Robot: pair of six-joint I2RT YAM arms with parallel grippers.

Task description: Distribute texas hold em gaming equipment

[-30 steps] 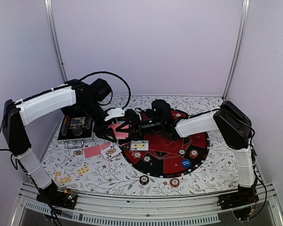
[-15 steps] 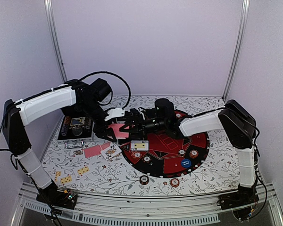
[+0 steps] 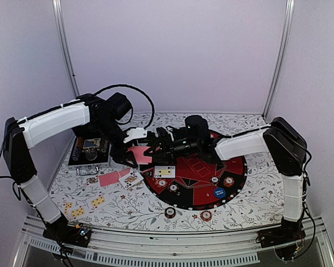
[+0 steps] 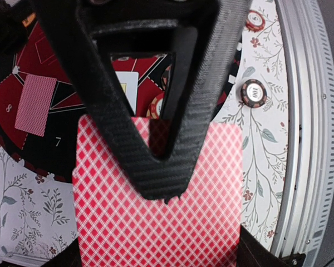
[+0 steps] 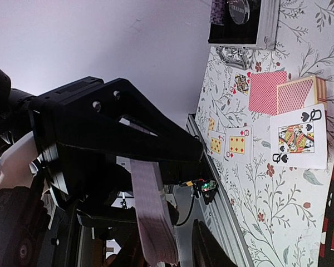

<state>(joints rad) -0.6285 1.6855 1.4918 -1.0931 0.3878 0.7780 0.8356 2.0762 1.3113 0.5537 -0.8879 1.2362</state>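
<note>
poker chips (image 3: 170, 212) lie on the table (image 3: 256, 194) just off the near rim of the round mat (image 3: 234, 167); face-up playing cards (image 3: 78, 211) near-left; blue button disc (image 3: 219, 193) on the mat's near part; over the mat's left edge the left gripper (image 4: 160, 186) is clenched on a thick deck of red-backed cards (image 4: 156, 228), held off the table; the right gripper (image 3: 156, 147) straddles the same deck from the right, jaws parted, gap showing beside one finger; silver case (image 3: 89, 151) far left

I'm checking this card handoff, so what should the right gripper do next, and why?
Probably close the right gripper on the red-backed cards and draw one off: the left gripper clamps them, and their edge sits between the right gripper's fingers.
</note>
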